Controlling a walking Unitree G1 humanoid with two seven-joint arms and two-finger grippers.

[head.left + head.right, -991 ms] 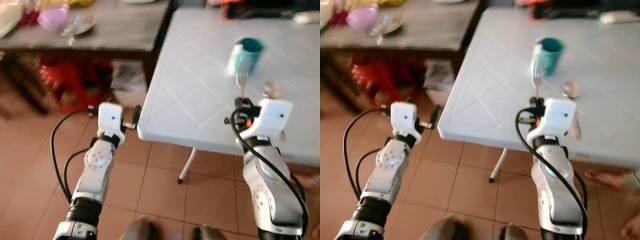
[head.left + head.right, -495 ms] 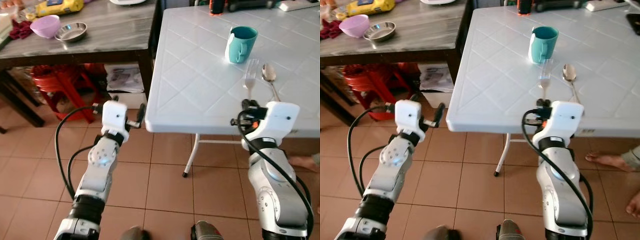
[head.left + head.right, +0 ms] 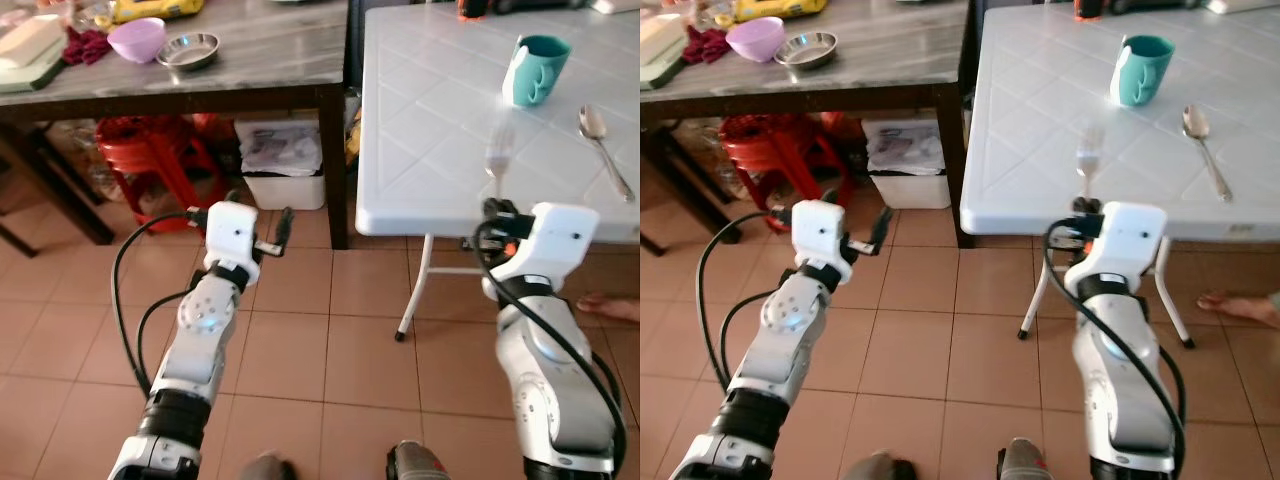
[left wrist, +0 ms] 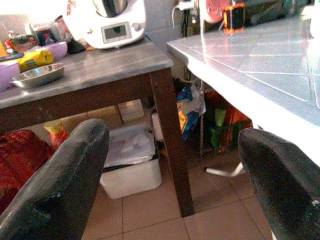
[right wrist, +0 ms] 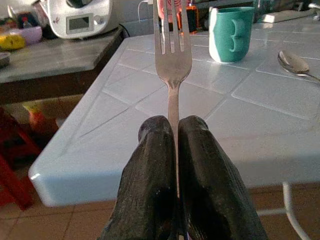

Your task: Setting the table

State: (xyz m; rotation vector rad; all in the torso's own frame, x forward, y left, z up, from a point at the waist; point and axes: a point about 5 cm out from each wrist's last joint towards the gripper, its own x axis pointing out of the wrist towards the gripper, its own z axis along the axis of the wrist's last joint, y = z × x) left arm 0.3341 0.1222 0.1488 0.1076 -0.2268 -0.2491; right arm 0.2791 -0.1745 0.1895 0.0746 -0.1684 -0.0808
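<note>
Closest to me, my right gripper [image 5: 175, 150] has its two black fingers [image 5: 150, 180] pressed together on the handle of a fork [image 5: 172, 50]. The handle runs straight up out of the seam between the pads, and the tines stand upright well clear of the fingertips. From the head cameras I see the fork raised just off the near edge of the white table [image 3: 440, 110], its tines over the tabletop and its handle reaching back to the gripper, which sits just short of the edge.

My left gripper [image 3: 268, 232] hangs out over the tiled floor [image 3: 300, 350], left of the white table and not touching anything. Its fingers [image 4: 65, 185] are spread wide apart with nothing between them; through the gap I look at a leg of the dark wooden table [image 4: 170, 145] and a white bin [image 4: 132, 167] underneath it.

Further out on the white table, a spoon [image 3: 603, 145] lies flat to the right of the fork, apart from it. Beyond both stands a teal mug [image 3: 536, 70], upright, its handle facing my way.

To the far left, on the grey top of the dark wooden table, I can see a steel bowl [image 3: 188, 49] with a purple bowl [image 3: 136, 38] just beside it. A red stool [image 3: 150, 160] sits beneath that table.
</note>
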